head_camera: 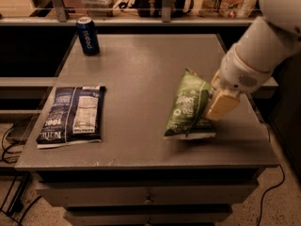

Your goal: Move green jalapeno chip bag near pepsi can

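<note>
a: where's the green chip bag (188, 107)?

b: over the right half of the table (141, 69), toward the front. it's held up just off the table and leans to the left, with its top corner highest. it's light green crinkly foil with white lettering and a small round white mark on the face. i can't make out the words.

a: and the pincer (217, 102)?

b: it's at the bag's right edge, closed on it. one tan, blocky finger shows against the foil. the other is hidden behind the bag. a thick, rounded white arm (254, 55) comes down to it from the upper right.

a: where's the pepsi can (88, 36)?

b: it's upright at the far left corner of the table, well apart from the green bag. it's a dark blue cylinder with a silver top and white lettering running down its side.

a: anything else on there?

b: a dark blue chip bag (73, 114) lies flat near the front left. it has a white nutrition panel on the back and white print along its lower end, too small to read. the table top is dull grey and smooth, with drawers (148, 197) under the front edge. black cables (9, 140) trail on the floor at the left.
</note>
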Controlling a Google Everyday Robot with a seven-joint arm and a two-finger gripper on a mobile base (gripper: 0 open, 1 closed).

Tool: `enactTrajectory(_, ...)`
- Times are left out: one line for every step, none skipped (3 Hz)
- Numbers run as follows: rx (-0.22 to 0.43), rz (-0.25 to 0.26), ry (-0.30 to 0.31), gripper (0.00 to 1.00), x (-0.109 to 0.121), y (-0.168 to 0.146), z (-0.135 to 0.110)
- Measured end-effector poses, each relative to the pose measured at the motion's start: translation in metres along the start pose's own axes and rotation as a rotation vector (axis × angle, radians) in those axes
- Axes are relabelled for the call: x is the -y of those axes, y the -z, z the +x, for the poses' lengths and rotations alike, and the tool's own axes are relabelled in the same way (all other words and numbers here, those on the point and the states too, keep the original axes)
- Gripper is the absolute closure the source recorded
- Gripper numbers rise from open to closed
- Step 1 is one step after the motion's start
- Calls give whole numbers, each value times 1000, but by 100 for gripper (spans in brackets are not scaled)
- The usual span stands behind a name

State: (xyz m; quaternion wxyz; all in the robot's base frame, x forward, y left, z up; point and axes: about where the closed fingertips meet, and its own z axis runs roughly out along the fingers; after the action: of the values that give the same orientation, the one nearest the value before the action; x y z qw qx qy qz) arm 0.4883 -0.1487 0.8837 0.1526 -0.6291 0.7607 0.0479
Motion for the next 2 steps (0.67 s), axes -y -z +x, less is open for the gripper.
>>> enactTrajectory(46, 124, 139, 100, 23, 66, -61)
enactTrajectory(46, 124, 139, 100, 23, 66, -61)
